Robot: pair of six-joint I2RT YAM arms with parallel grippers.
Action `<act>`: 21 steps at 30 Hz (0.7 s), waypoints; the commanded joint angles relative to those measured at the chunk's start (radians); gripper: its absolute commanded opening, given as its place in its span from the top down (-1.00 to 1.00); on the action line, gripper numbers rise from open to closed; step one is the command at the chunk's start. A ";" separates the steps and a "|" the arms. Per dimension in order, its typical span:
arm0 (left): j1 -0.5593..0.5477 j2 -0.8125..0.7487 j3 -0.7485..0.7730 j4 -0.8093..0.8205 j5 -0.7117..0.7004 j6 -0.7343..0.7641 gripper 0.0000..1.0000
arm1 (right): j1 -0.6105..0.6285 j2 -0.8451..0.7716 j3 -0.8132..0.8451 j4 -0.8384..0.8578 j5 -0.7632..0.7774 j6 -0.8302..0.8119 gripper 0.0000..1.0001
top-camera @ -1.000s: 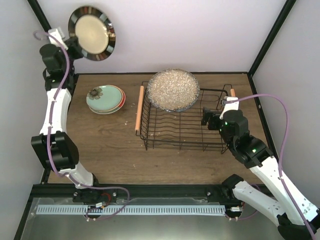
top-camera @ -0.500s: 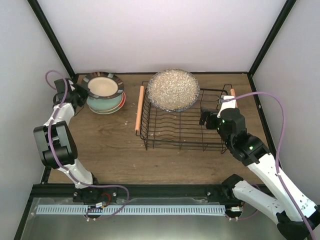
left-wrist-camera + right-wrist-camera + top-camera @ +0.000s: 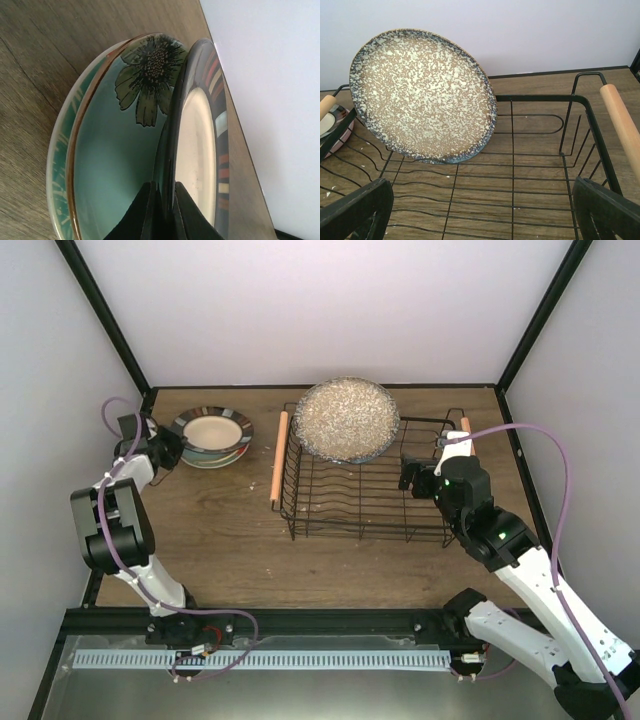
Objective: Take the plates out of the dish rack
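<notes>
Top external view: the striped-rim plate (image 3: 211,430) is now seen lying low on the stack at the upper left of the bench (image 3: 220,540). Half a second ago it was tipped up above that stack, and a second ago it was held high against the back wall. The left gripper (image 3: 170,448) is found lowered just beside the stack. The right gripper (image 3: 408,475) is unchanged at the right end of the dish rack (image 3: 290,510), and the speckled plate (image 3: 345,420) is still leaned in the rack's upper-left corner.

From the left wrist a detail lost from above is given: the left jaws are pinched on the striped plate's rim, and a pale green plate (image 3: 115,155) with a dark flower is seen directly under it.

From the right wrist the right jaws are shown spread wide above the rack's wires, apart from the speckled plate.
</notes>
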 commanded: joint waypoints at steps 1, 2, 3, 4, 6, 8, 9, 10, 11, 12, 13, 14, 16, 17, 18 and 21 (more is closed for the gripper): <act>0.003 0.003 0.023 0.112 0.028 -0.021 0.92 | -0.008 -0.002 0.027 0.010 0.003 -0.004 -1.00; 0.002 0.008 0.026 0.108 0.025 -0.018 0.92 | -0.008 -0.002 0.027 0.010 0.004 -0.005 -1.00; 0.003 0.011 0.028 0.098 0.019 -0.018 0.88 | -0.008 -0.003 0.027 0.009 0.005 -0.004 -1.00; 0.003 0.014 0.029 0.088 0.015 -0.015 0.75 | -0.009 -0.004 0.027 0.006 0.007 -0.004 -1.00; 0.003 0.023 0.031 0.074 0.011 -0.007 0.42 | -0.007 -0.007 0.025 0.002 0.008 -0.003 -1.00; 0.002 0.033 0.033 0.066 0.011 -0.002 0.15 | -0.008 -0.008 0.023 0.003 0.008 -0.003 -1.00; 0.003 0.039 0.034 0.067 0.014 0.000 -0.01 | -0.008 -0.009 0.021 0.001 0.008 -0.001 -1.00; 0.002 0.046 0.037 0.064 0.016 0.003 -0.15 | -0.008 -0.009 0.021 0.003 0.009 -0.001 -1.00; 0.003 0.054 0.041 0.063 0.016 0.006 -0.27 | -0.007 -0.007 0.020 0.006 0.008 -0.003 -1.00; 0.002 0.060 0.047 0.060 0.015 0.008 -0.44 | -0.008 -0.004 0.020 0.007 0.009 -0.003 -1.00; 0.003 0.063 0.051 0.058 0.014 0.011 -0.53 | -0.007 0.000 0.021 0.009 0.007 -0.006 -1.00; 0.003 0.065 0.057 0.057 0.009 0.017 -0.63 | -0.007 0.004 0.025 0.014 0.006 -0.011 -1.00; 0.003 0.068 0.075 0.047 -0.003 0.035 -0.90 | -0.008 0.018 0.038 0.020 0.001 -0.022 -1.00; 0.002 0.067 0.087 0.030 -0.016 0.051 -0.99 | -0.008 0.030 0.049 0.022 -0.004 -0.029 -1.00; 0.003 0.065 0.101 0.012 -0.038 0.066 -1.00 | -0.008 0.041 0.061 0.023 -0.010 -0.039 -0.99; 0.006 0.052 0.134 -0.066 -0.135 0.099 -1.00 | -0.007 0.088 0.102 0.029 -0.032 -0.074 -1.00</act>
